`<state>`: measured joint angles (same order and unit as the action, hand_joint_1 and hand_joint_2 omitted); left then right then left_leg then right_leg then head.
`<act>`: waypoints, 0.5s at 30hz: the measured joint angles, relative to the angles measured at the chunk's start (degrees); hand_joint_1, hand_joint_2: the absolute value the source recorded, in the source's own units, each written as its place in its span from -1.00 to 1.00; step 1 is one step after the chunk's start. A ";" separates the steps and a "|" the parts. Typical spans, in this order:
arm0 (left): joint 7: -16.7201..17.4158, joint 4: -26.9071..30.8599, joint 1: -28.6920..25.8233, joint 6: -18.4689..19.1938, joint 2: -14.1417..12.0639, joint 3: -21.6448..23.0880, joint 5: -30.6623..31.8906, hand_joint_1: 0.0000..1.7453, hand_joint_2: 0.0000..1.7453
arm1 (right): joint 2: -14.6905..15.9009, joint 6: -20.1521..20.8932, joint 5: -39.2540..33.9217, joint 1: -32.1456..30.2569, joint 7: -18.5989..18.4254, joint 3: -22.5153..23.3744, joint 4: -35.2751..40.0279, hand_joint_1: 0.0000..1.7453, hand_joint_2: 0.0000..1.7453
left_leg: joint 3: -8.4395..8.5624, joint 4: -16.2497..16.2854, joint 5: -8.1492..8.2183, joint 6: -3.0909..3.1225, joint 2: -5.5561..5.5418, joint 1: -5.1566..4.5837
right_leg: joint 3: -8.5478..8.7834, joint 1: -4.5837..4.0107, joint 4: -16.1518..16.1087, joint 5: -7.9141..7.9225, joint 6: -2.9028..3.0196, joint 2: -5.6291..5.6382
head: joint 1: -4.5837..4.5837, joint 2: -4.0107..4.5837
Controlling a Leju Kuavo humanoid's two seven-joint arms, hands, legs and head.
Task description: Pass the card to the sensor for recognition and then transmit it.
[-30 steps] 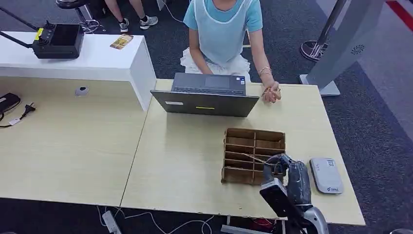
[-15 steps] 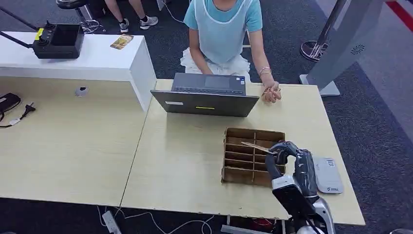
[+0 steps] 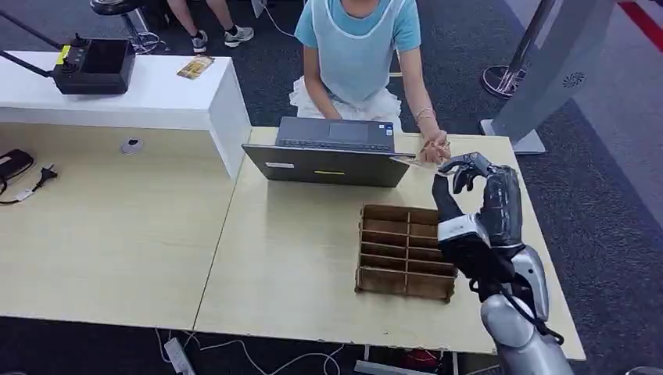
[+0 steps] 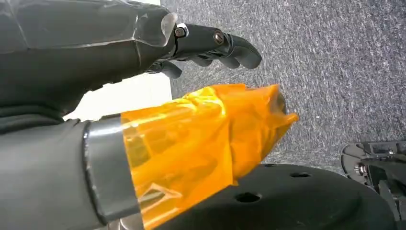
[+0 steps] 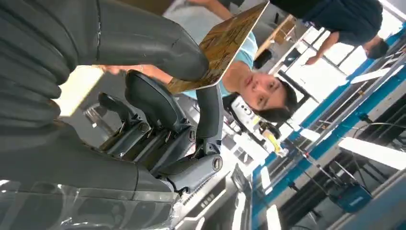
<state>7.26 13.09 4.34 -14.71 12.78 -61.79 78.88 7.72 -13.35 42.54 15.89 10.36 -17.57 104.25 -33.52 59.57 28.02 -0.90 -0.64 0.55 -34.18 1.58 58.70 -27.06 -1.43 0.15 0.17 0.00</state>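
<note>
Right hand (image 3: pixel 467 181) pinches the card (image 5: pixel 224 44) between thumb and a finger, raised off the counter (image 3: pixel 297 258), probably so the card's flat face can be offered outward. Card sits at the fingertips, thin edge barely visible in head view, clear in the right wrist view. Person's hand (image 3: pixel 432 147) rests on the counter just beyond the fingertips, likely the receiver. The sensor can't be seen now, probably hidden behind the forearm, so can't tell if scanning is done. Below the hand: slotted card box (image 3: pixel 406 251). Laptop (image 3: pixel 332 153) off to the hand's left, close to the person; could crowd a reach. Left hand (image 4: pixel 210 45) hangs over carpet, fingers loosely curled, holding nothing.
</note>
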 joint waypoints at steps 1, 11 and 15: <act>0.00 0.00 0.03 0.11 -0.02 0.00 0.15 -1.00 -1.00 | 0.20 0.20 0.74 1.88 -0.72 -0.28 -0.85 1.00 1.00 | 0.00 0.00 -0.03 0.00 0.00 0.00 | 0.00 0.00 0.00 0.01 -0.01 0.00 | -0.02 0.00; -0.07 0.00 0.13 0.44 -0.02 0.02 1.11 -1.00 -1.00 | 0.74 3.21 8.46 19.72 -7.37 -4.09 -12.83 1.00 1.00 | 0.00 0.00 -0.12 0.00 0.00 0.01 | -0.03 -0.02 0.02 0.13 0.07 0.00 | 0.00 0.00; -0.09 0.00 0.19 0.50 -0.02 0.04 1.35 -1.00 -1.00 | 0.72 3.93 9.79 25.81 -9.11 -5.22 -18.89 1.00 1.00 | -0.02 0.00 -0.16 -0.03 -0.03 0.02 | -0.02 -0.03 0.03 0.15 0.05 -0.03 | -0.02 0.00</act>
<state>7.17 13.09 4.54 -14.21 12.76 -61.75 80.24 8.44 -9.42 52.33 41.69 1.24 -22.80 85.37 -33.53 59.57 27.86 -0.93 -0.67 0.57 -34.20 1.56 58.72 -26.91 -1.39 0.13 0.15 0.00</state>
